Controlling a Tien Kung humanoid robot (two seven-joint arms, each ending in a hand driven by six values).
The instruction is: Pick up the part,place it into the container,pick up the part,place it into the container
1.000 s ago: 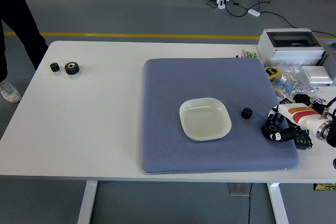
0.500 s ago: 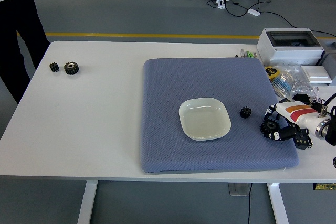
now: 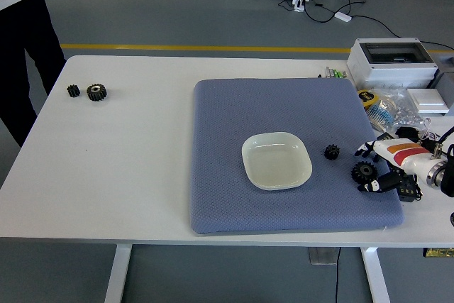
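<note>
Right hand (image 3: 389,163): at the pad's right edge, fingers apart around the big gear, not clearly clamped on it.
Big gear (image 3: 364,171): on the pad (image 3: 234,104), between the hand's fingers.
Small gear (image 3: 332,152): just left of the hand, between it and the dish.
Dish (image 3: 277,160): further left, mid-pad.
Two more gears (image 3: 96,91): far left on the table (image 3: 128,161), well apart from the hand.
Person (image 3: 21,26): standing at the table's far-left corner.
</note>
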